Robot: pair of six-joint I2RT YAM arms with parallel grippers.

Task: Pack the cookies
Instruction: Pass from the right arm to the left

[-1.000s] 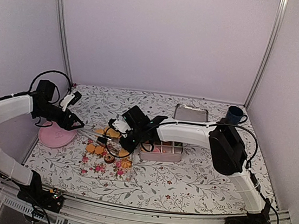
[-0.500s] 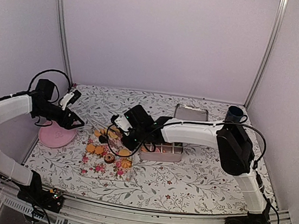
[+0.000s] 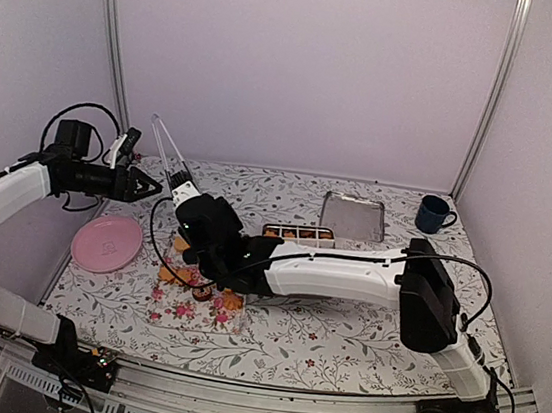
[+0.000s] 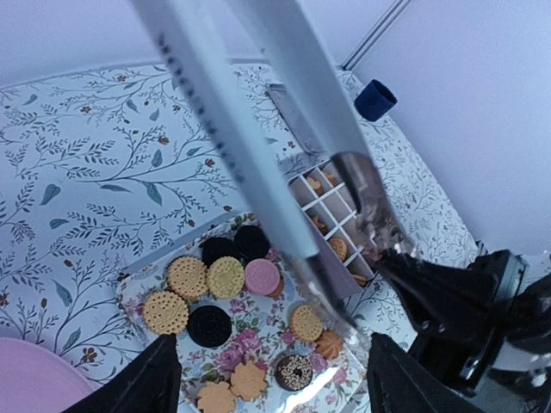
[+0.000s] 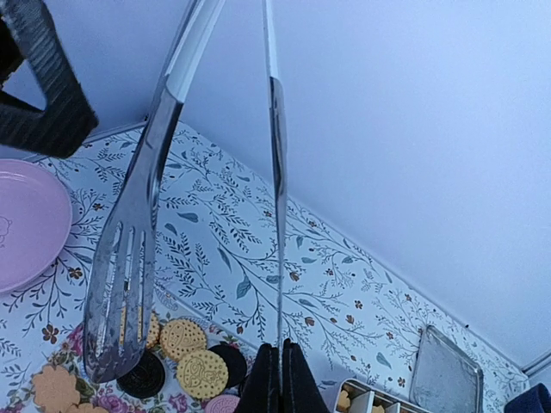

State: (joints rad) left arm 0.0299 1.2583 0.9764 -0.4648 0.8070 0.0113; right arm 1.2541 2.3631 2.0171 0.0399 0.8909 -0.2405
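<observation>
The right gripper [image 5: 277,380] clamps the tongs [image 5: 272,172], with the cookies [image 5: 203,372] just below it; the left gripper [image 3: 145,187] is wide open nearby

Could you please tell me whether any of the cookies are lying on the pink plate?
No, the pink plate is bare, and the cookies lie on the floral napkin beside it.

On the table [image 3: 339,347], near-left, cookies [image 4: 225,277] are lying on a mat [image 3: 178,307]. Just left of it a plate [image 3: 107,242] is sitting. Behind-right a divided tin [image 3: 298,233] is sitting, more cookies lying in its compartments. A tray [image 3: 352,217] is lying behind that, a mug [image 3: 434,213] standing far right. Above the mat's far side, tongs [image 3: 167,153] are rising.
</observation>
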